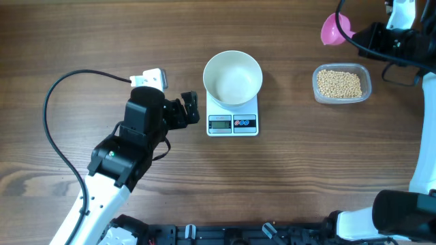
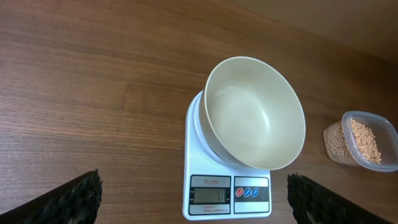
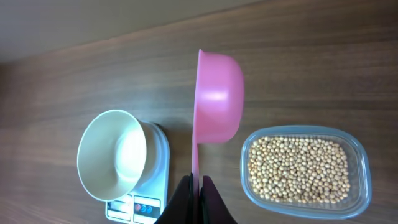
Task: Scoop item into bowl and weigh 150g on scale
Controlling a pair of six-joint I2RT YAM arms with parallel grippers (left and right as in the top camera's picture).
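Note:
The empty white bowl sits on the white scale at the table's middle. Tan beans fill a clear plastic tub to its right. My left gripper hovers just left of the scale, open and empty; in its wrist view the bowl and scale lie ahead between the spread fingers. My right gripper is up at the far right, shut on the handle of a pink scoop. The right wrist view shows the empty scoop above the table between bowl and beans.
A black cable loops across the table left of my left arm. The right arm's base and links stand along the right edge. Bare wooden tabletop surrounds the scale and the tub.

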